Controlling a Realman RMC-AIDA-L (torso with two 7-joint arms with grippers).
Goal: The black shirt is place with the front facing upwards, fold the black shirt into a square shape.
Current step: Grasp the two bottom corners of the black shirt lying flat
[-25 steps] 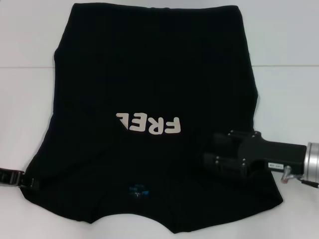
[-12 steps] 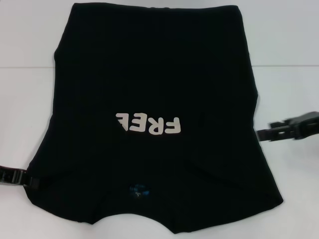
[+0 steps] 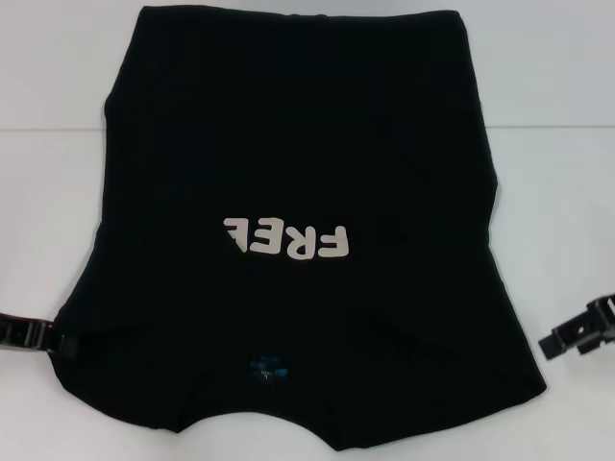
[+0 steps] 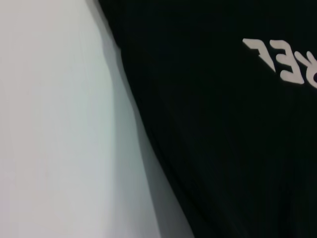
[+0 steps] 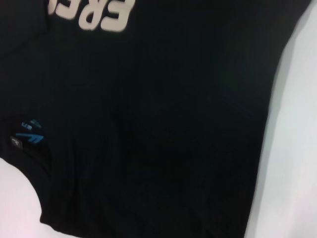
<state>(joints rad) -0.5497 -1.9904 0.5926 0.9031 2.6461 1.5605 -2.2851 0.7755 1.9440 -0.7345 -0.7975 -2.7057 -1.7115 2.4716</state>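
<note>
The black shirt (image 3: 298,144) lies flat on the white table (image 3: 548,96), front up, with both sides folded in. Its white letters (image 3: 288,238) read upside down from here, and the small blue neck label (image 3: 267,368) is near the front edge. My left gripper (image 3: 43,341) is low at the shirt's near left edge. My right gripper (image 3: 567,336) is over bare table just off the shirt's near right edge, apart from the cloth. The left wrist view shows the shirt (image 4: 223,139) and its letters (image 4: 287,62). The right wrist view shows the shirt (image 5: 163,124) and its label (image 5: 28,136).
White table surface shows on both sides of the shirt and beyond its far hem. A faint seam line (image 3: 557,126) crosses the table behind the shirt's middle. No other objects are in view.
My right arm has pulled back off the shirt's right side to the right edge of the view and come lower. My left gripper has closed on the shirt's near left edge and risen a little.
</note>
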